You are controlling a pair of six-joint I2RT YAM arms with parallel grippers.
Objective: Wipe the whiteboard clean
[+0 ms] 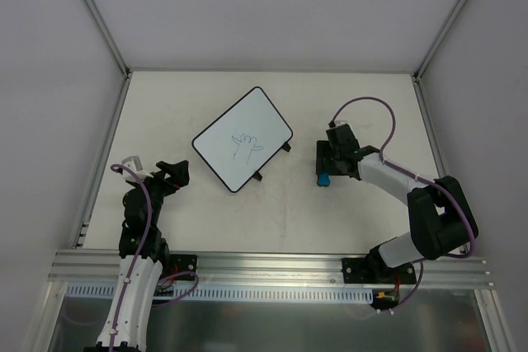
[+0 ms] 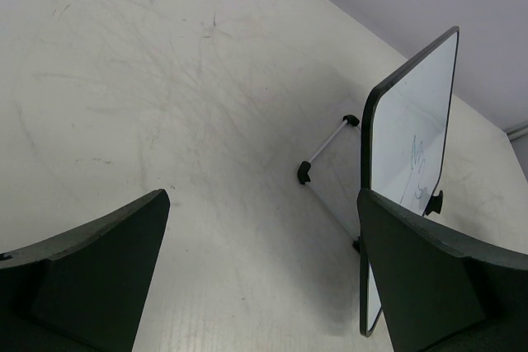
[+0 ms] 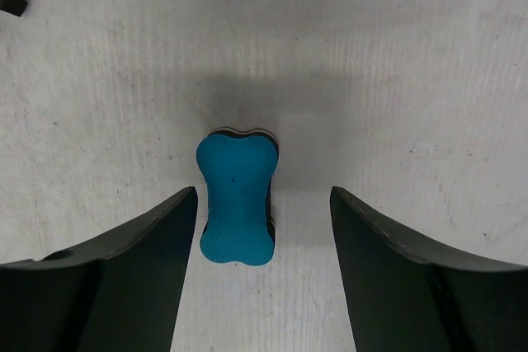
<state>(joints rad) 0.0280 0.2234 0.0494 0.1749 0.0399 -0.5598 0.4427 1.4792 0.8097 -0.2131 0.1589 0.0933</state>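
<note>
Now, right claw (image 3: 262, 199) spread wide, blue eraser (image 3: 237, 208) between my fingers (image 3: 124, 269), close to one, clear gap at other. Whiteboard (image 1: 242, 139) well off to claw's left, bare table (image 1: 297, 204) between. Left claw (image 2: 262, 204) spread too, whiteboard edge ahead.

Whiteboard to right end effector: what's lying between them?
Bare table in the top view, apart from a small black foot of the whiteboard. The blue eraser sits between the open fingers of the right end effector, seen in the right wrist view.
</note>
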